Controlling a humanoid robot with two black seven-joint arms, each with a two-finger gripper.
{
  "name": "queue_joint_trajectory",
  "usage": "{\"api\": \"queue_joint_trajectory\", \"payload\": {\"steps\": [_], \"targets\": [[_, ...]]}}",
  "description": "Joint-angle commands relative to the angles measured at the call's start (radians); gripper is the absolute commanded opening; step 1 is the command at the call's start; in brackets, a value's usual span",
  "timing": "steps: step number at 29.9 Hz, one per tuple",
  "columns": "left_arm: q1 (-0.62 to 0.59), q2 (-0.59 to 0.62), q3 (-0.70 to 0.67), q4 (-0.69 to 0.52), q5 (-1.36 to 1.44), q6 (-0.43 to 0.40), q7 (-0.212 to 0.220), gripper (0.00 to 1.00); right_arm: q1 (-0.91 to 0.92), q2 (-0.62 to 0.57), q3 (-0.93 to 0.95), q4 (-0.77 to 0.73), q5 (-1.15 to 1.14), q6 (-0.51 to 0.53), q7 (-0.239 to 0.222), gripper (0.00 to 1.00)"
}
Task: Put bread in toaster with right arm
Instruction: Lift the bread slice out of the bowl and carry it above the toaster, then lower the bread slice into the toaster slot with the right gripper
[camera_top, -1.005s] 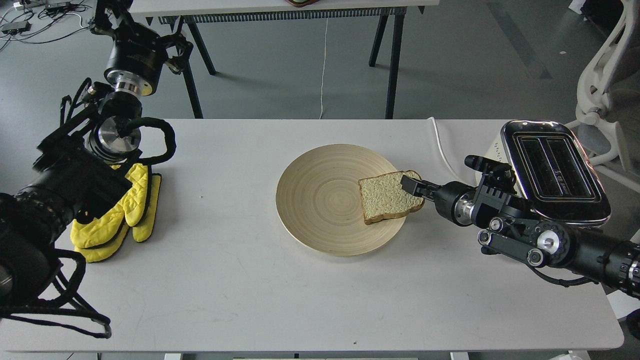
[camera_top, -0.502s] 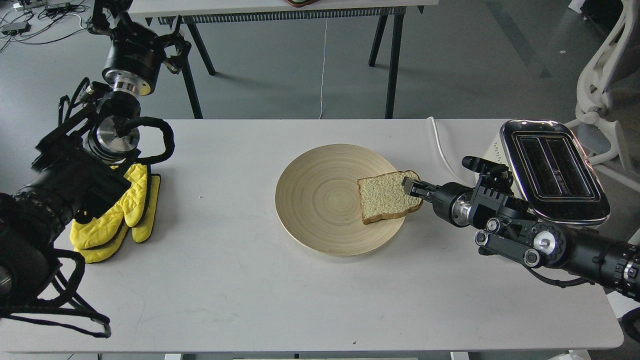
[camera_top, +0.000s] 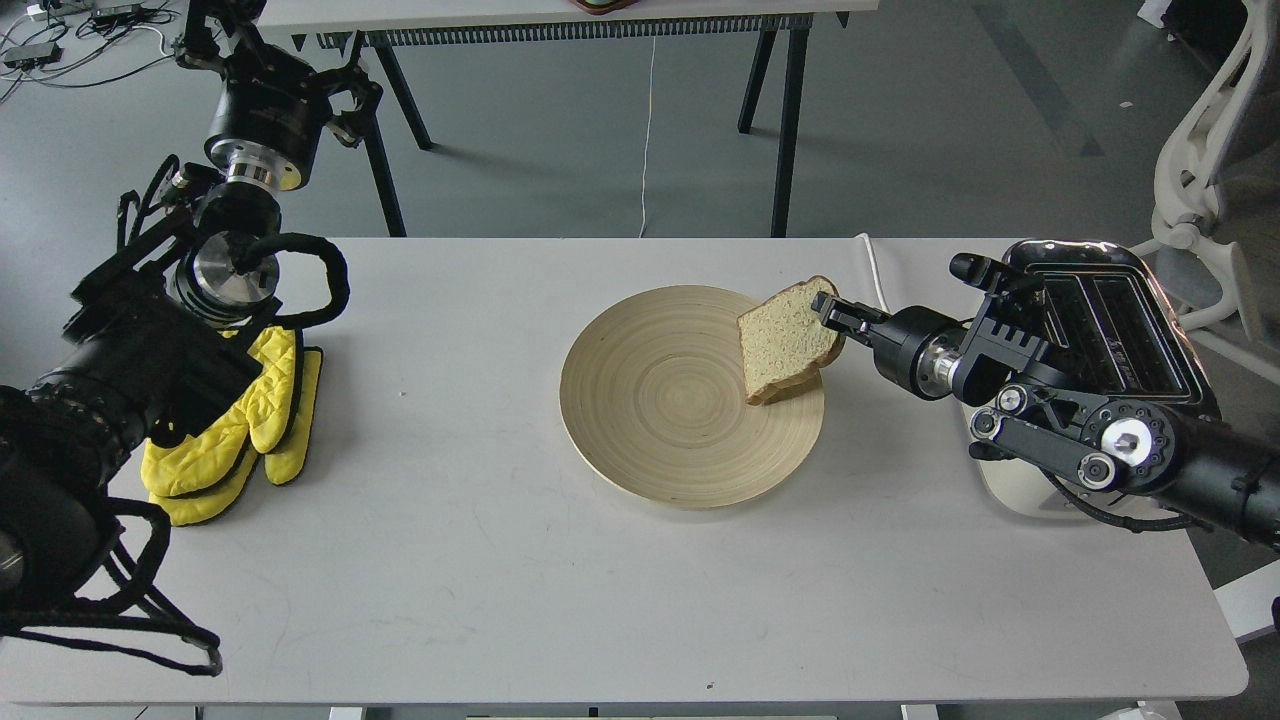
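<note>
The bread (camera_top: 785, 338), a pale slice with a brown crust, is lifted off the round wooden plate (camera_top: 650, 400) and tilted; its lower corner hangs just over the plate's right side. My right gripper (camera_top: 830, 312) is shut on the slice's upper right edge. The cream toaster (camera_top: 1110, 320) with its chrome two-slot top stands at the table's right end, right behind my right arm, which hides part of it. My left gripper (camera_top: 225, 35) is raised at the far left back, dark and small; its fingers cannot be told apart.
Yellow oven mitts (camera_top: 240, 420) lie on the white table (camera_top: 450, 560) at the left, beside my left arm. A white cord (camera_top: 880, 285) runs from the toaster over the back edge. A second table (camera_top: 560, 15) stands behind, a white chair (camera_top: 1210, 150) at the right.
My right gripper has lifted the bread off the plate and moved it up and back toward the toaster, tilting it. The left arm has not moved.
</note>
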Motion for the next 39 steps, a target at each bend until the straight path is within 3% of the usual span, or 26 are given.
{"api": "queue_joint_trajectory", "payload": {"steps": [1,10,14,21,27,39], "targets": [[0.000,0.000,-0.001,0.000,0.000,0.000,0.000,1.00,0.059,-0.080,0.003,0.082,0.000,0.002,-0.007,0.06],[0.000,0.000,-0.001,-0.001,0.000,0.000,0.000,1.00,0.234,-0.428,-0.005,0.321,-0.002,0.048,-0.069,0.06],[0.000,0.000,-0.001,0.000,0.000,0.000,0.000,1.00,0.311,-0.621,-0.008,0.450,-0.015,0.157,-0.072,0.06],[0.000,-0.002,-0.001,-0.001,0.000,0.000,0.000,1.00,0.326,-0.866,-0.005,0.594,-0.115,0.221,-0.072,0.06],[0.000,-0.003,-0.001,-0.001,0.000,0.000,0.000,1.00,0.268,-0.910,-0.057,0.590,-0.273,0.229,-0.067,0.06],[0.000,-0.003,-0.001,0.000,0.000,0.000,0.000,1.00,0.254,-0.872,-0.092,0.582,-0.287,0.228,-0.070,0.06]]}}
